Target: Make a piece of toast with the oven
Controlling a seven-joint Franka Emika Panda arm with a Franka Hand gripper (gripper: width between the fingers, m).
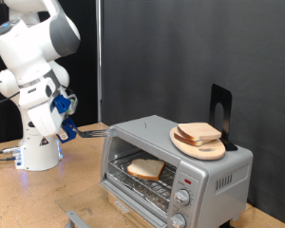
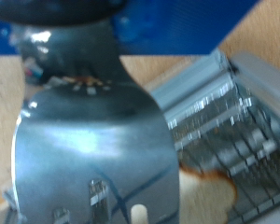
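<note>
Wrist view: a shiny metal spatula [image 2: 89, 149] fills much of the picture, my gripper's blue fingers closed on its handle. Beyond its blade, the piece of toast [image 1: 145, 169] lies on the oven [image 1: 176, 161] rack, door open. I judge it light, soft, crumbly; best lifted from underneath. No legible writing.
</note>
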